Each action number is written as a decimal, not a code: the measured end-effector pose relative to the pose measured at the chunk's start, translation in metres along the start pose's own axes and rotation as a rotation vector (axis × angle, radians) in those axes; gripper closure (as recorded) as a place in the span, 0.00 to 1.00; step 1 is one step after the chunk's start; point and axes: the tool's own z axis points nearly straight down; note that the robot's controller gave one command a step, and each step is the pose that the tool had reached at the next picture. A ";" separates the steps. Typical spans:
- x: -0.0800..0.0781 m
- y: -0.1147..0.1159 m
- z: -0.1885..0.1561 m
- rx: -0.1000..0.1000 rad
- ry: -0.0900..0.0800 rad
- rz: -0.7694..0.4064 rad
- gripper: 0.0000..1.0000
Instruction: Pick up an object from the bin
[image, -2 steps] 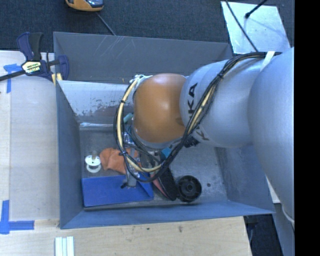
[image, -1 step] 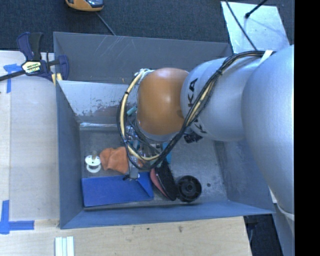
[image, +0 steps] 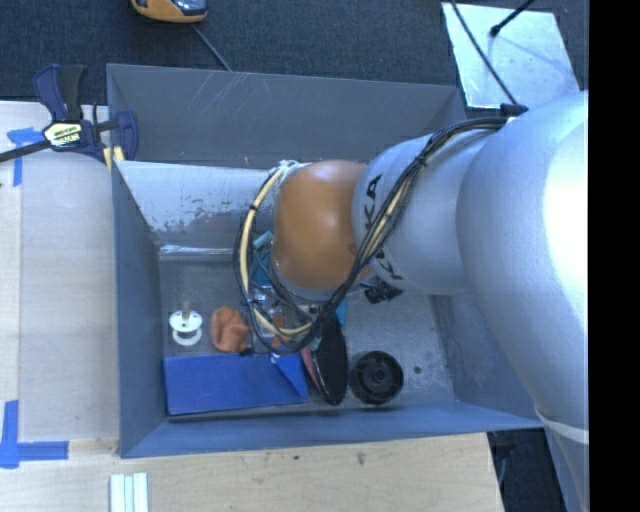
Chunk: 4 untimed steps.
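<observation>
You have the grey bin (image: 135, 320) with the arm (image: 480, 220) reaching deep into it, its orange wrist cover (image: 315, 225) and looped cables hanging over the middle of the floor. The hand (image: 266, 330) sits low beneath that cover, near the bin's front edge, and you cannot tell whether it is apart or together, nor whether anything is in it. The largest loose thing is a flat blue sheet-like piece (image: 225, 385) lying along the front edge toward the corner away from the arm. It looks thin and flush to the floor, so expect it to be hard to get under. Beside it, a dark oval thing with a reddish rim (image: 330, 362) leans by the front edge. Next to that lies a black round disc (image: 378, 376), probably stiff and light. The orange-brown lump (image: 228, 328), just beside the hand and above the blue piece, is likely your target. It looks soft and light, so close across its middle and expect it to give. The small white spool (image: 186, 326) stands apart, toward the side wall away from the arm.
</observation>
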 end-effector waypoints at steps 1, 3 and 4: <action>0.000 0.000 0.000 0.000 0.000 0.001 1.00; -0.006 0.002 -0.054 0.000 0.001 0.001 1.00; -0.011 0.029 -0.123 0.000 0.001 -0.135 1.00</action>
